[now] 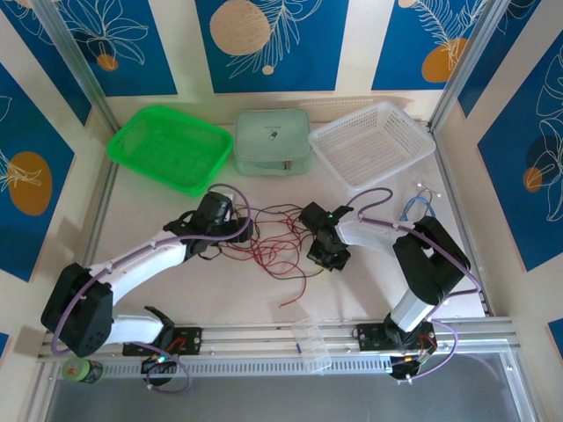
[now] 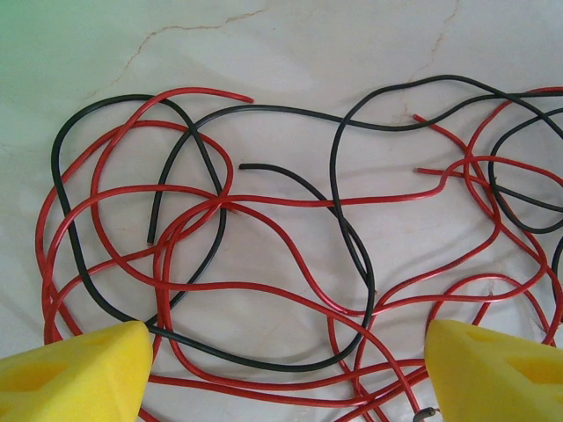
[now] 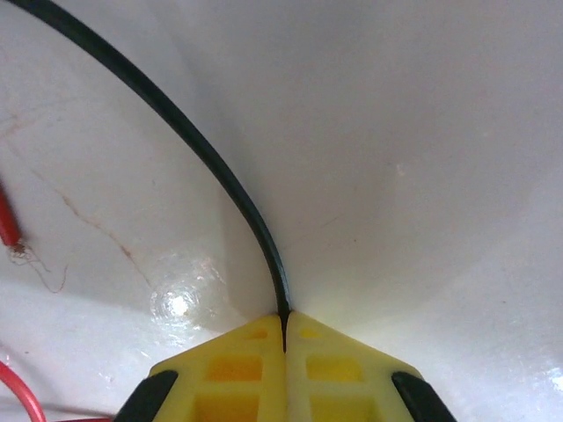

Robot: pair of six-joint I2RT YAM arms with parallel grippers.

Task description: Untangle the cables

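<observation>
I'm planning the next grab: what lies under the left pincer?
A tangle of red cables and black cables on the white table, between the yellow fingertips of the open left pincer. Where strands pass beneath the fingertips, they are hidden.

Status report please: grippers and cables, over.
Left gripper open above the cables. Right gripper shut on one black cable. Red and black ones tangled, many crossings.

Thin cables [image 2: 224, 204] with smooth, glossy plastic sheaths lie on a shiny, faintly veined white table [image 3: 422, 132].
</observation>
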